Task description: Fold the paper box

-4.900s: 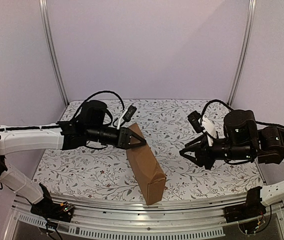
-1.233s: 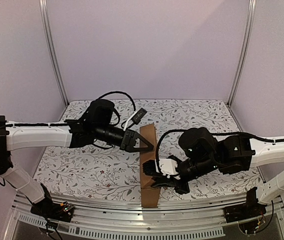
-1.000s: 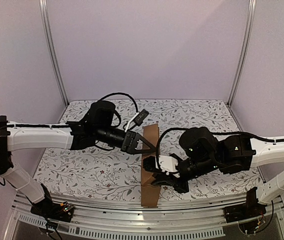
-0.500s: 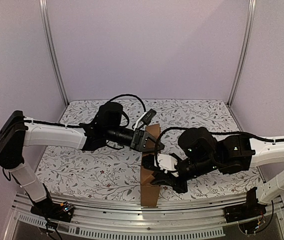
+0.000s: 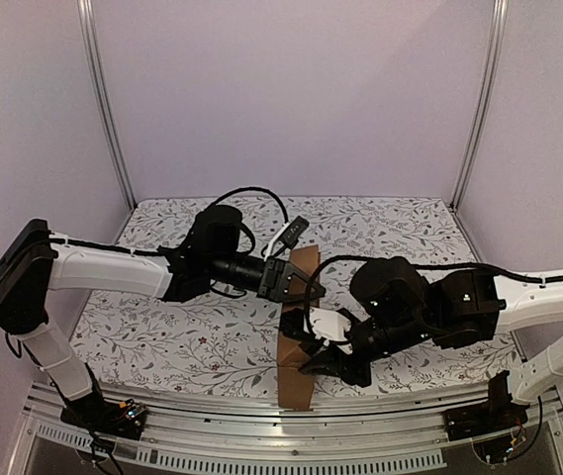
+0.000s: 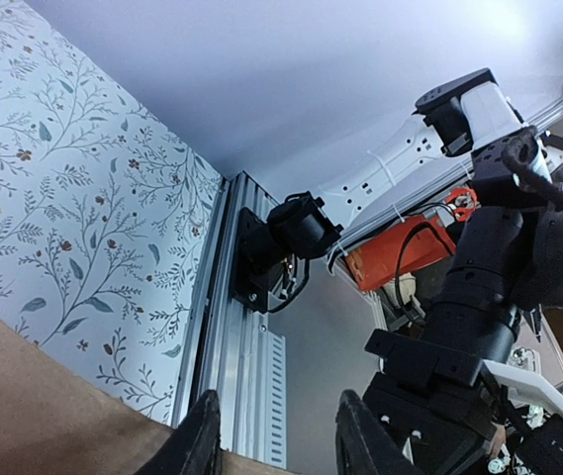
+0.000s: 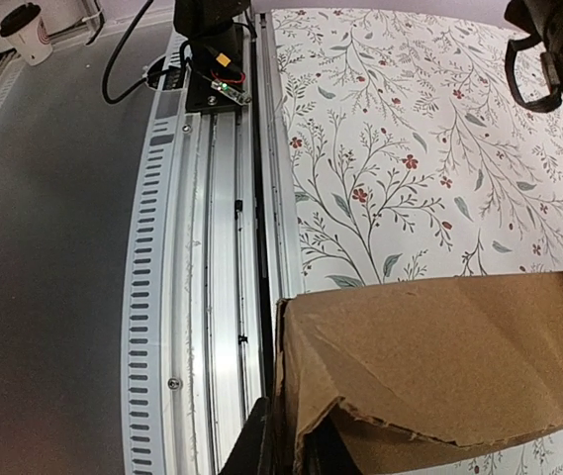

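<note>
Paper box (image 5: pixel 296 336) is held up above the table, near front rail. My left gripper (image 5: pixel 306 287) is part open at its top edge; my right gripper (image 7: pixel 289 450) pinches torn near flap, jaws narrow. Closing step; next: tuck flap inward.

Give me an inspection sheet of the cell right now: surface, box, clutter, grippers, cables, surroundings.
Surface: table with a floral-print cover, aluminium rail along its near edge.
Job's things: paper box, brown cardboard, held up above the table near the front centre; a torn, ragged flap edge shows in the right wrist view.
Clutter: nothing seen.
Grippers: left gripper at the box's upper end, fingers apart over the cardboard edge; right gripper against the box's right side, fingers nearly closed at the flap edge; grip unclear.
Cables: black loops above both wrists; clear of the box.
Surroundings: plain lilac walls, two metal corner posts.
</note>
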Available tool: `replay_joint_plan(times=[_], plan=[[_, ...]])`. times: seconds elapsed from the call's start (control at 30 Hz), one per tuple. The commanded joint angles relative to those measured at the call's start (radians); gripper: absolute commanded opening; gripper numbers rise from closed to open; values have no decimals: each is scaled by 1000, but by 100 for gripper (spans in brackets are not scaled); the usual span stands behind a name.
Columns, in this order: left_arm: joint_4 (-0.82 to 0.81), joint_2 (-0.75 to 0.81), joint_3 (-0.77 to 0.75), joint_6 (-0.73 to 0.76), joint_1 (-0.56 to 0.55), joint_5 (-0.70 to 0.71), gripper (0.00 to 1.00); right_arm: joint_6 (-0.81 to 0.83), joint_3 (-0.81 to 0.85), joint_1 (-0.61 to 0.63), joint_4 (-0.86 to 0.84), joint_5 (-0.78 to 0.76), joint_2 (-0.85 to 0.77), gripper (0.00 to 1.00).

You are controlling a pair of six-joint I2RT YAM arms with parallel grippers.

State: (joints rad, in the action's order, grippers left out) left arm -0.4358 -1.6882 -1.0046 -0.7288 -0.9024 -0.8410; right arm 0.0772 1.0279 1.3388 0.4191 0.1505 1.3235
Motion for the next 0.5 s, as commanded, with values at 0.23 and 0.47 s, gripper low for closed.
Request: replay_joint_plan(times=[0.23, 0.47], plan=[[120, -11, 73, 45, -13, 69, 36, -67, 74, 30, 164, -207, -56, 36], [150, -12, 73, 7, -20, 154, 29, -66, 208, 30, 295, -348, -113, 25]])
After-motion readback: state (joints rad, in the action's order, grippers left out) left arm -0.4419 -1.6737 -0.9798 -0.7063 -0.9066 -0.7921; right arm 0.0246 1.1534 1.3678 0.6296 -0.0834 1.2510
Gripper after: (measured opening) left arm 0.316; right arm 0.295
